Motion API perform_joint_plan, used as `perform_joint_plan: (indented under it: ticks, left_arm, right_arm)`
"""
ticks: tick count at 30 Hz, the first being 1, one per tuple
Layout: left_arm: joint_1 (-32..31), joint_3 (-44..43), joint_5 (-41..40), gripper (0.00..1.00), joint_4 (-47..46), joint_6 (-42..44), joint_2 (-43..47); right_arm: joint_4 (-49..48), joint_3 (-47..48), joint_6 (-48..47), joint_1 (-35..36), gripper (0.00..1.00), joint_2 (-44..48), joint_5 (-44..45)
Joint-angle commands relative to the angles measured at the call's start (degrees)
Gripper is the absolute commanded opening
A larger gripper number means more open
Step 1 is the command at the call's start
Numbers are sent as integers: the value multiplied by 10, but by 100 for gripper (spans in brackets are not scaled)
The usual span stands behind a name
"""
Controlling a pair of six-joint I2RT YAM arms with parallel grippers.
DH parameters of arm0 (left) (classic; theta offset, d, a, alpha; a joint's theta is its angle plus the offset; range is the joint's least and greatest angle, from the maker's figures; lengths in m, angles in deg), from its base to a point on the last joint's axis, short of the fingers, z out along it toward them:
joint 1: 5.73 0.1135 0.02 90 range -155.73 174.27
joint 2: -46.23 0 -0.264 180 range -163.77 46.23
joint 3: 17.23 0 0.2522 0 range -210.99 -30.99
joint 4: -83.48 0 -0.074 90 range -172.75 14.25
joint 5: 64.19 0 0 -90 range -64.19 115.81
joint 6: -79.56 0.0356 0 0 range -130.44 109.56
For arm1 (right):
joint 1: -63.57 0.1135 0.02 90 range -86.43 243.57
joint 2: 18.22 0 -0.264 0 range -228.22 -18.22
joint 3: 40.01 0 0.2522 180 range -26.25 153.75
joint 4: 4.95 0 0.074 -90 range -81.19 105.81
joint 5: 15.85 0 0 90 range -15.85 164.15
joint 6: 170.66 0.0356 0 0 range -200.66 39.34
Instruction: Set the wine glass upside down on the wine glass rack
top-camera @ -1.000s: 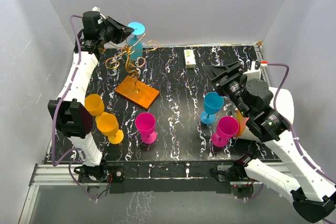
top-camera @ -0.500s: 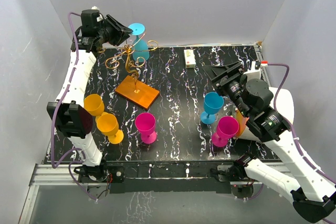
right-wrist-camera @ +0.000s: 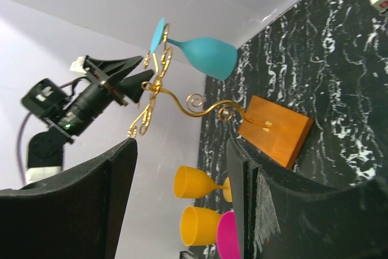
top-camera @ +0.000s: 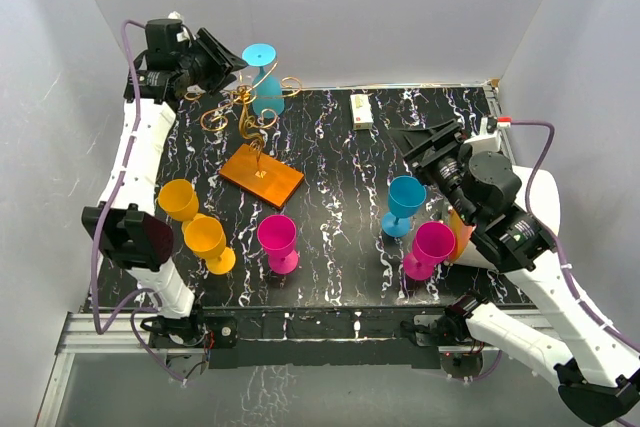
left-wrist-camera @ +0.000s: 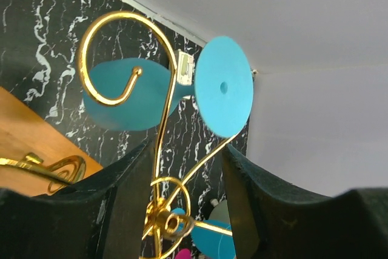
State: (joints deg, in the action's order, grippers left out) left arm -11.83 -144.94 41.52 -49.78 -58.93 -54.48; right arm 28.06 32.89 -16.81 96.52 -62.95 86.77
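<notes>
Left wrist view: looks out between spread fingers (left-wrist-camera: pixel 124 201) of left gripper (left-wrist-camera: pixel 188 150), open and holding nothing, at teal wine glass (left-wrist-camera: pixel 130 101) hung upside down in a curl of wine glass rack (left-wrist-camera: pixel 162 219), foot uppermost. Top external: finds rack at far left of tabletop (top-camera: pixel 340 187); right gripper (top-camera: pixel 418 133) well apart, agape, empty.

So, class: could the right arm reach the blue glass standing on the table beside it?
Probably yes: the right gripper is open close by the standing blue glass, with nothing between them.
</notes>
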Motion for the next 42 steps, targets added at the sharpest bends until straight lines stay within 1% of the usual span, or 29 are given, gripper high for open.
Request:
perform_joint_plan:
  ticks: [1, 3, 7, 10, 14, 18, 21, 24, 29, 34, 37, 42]
  left_arm:
    - [4, 26, 9, 48, 11, 56, 96]
    - [4, 61, 25, 48, -13, 88, 138]
    - [4, 160, 69, 54, -91, 161, 264]
    - [4, 235, 69, 57, -117, 211, 349]
    - [4, 295, 51, 59, -106, 266, 434]
    - [4, 332, 41, 60, -66, 304, 489]
    - [3, 353, 32, 61, -37, 327, 517]
    - [2, 383, 20, 61, -31, 330, 546]
    - [-25, 420, 56, 61, -41, 342, 556]
    - [-58, 438, 81, 61, -41, 362, 552]
    - [-63, 446, 76, 61, -42, 370, 554]
    - [-68, 457, 70, 62, -44, 376, 559]
  right_arm:
    - [28, 33, -72, 2, 59, -13, 27]
    - [59, 54, -117, 2, 59, -33, 31]
    - [148, 108, -211, 1, 59, -86, 42]
    - [197, 135, -258, 2, 59, -111, 64]
    - [238, 150, -282, 2, 60, -130, 85]
    - [274, 152, -288, 2, 60, -149, 78]
    - [304, 147, -292, 2, 59, -165, 75]
    - [323, 141, -301, 1, 57, -181, 74]
    - [347, 151, -339, 1, 54, -226, 70]
    - [336, 136, -344, 1, 46, -260, 58]
    - [323, 124, -349, 2, 38, -281, 46]
    - [329, 117, -350, 2, 24, -317, 43]
